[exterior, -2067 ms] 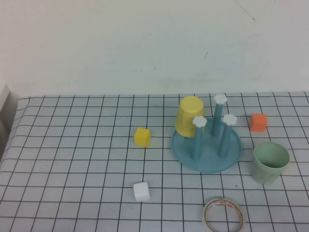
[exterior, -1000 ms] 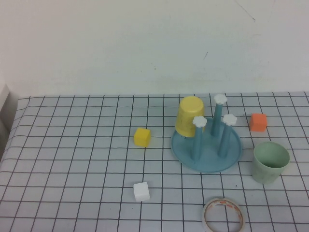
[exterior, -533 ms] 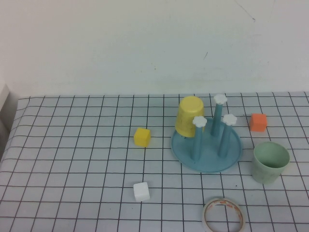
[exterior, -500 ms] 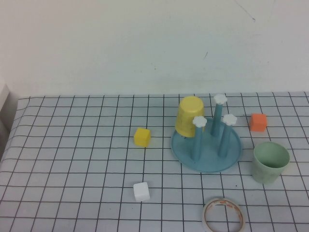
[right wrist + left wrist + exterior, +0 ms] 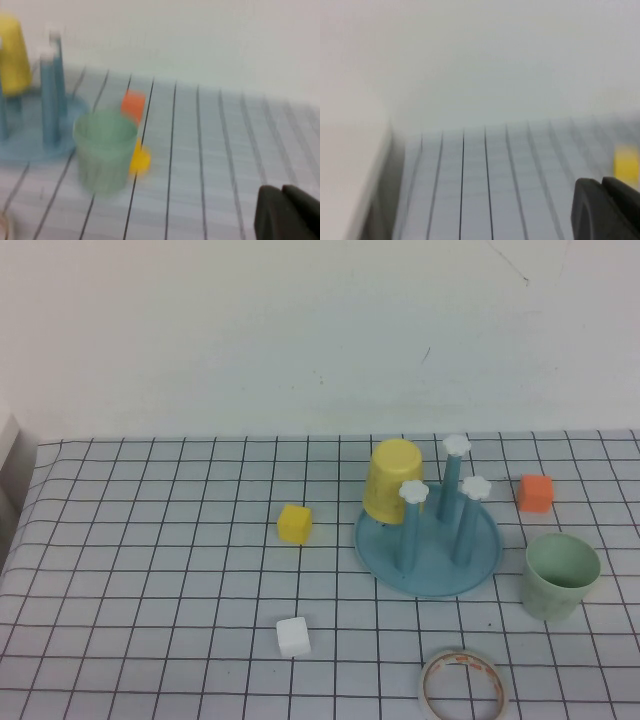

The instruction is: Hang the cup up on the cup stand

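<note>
One cup stood upright on the desk just right of the cup stand, apart from it. Risk judged: a reach could tip it or knock the yellow cup leaning on the pegs. Nothing differed from earlier; left hand and right hand sat closed and empty, off the high view.

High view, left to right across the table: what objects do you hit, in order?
Yellow cube → upside-down yellow plastic cup → upright pale mint-green plastic cup. Neither the left pincer nor the right pincer shows in this view.
</note>
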